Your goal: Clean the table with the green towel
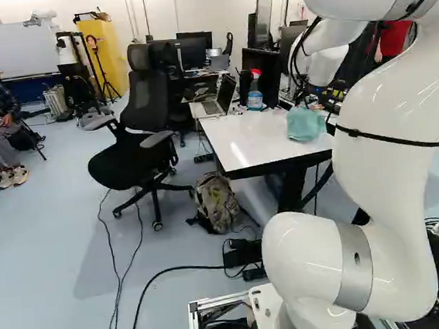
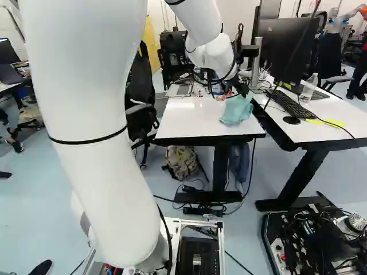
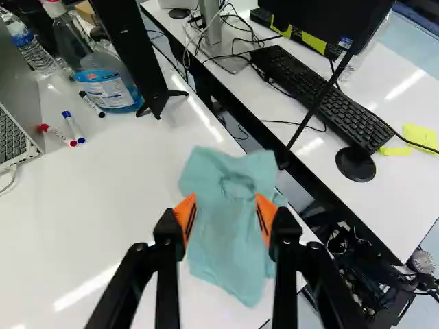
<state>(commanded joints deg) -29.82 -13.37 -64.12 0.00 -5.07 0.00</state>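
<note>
Over the far right part of the white table (image 2: 192,123), the black gripper (image 2: 242,90) is pointed down at the green towel (image 2: 235,110) in the right base view. The same crumpled towel (image 1: 306,124) lies at the table's right side in the left base view. Seen from the wrist, the gripper (image 3: 226,214) is open, its orange pads wide apart on either side of the towel (image 3: 230,240). A pinched dent shows in the cloth just ahead of the fingers. Whether a pad touches the cloth, I cannot tell.
Spray bottle (image 3: 110,82), markers (image 3: 72,128), laptop (image 3: 14,140) and a black monitor stand (image 3: 154,96) are on the same table. Across a narrow gap, a second table holds a keyboard (image 3: 322,96) and mouse (image 3: 355,164). An office chair (image 1: 142,133) and a backpack (image 1: 217,202) stand nearby.
</note>
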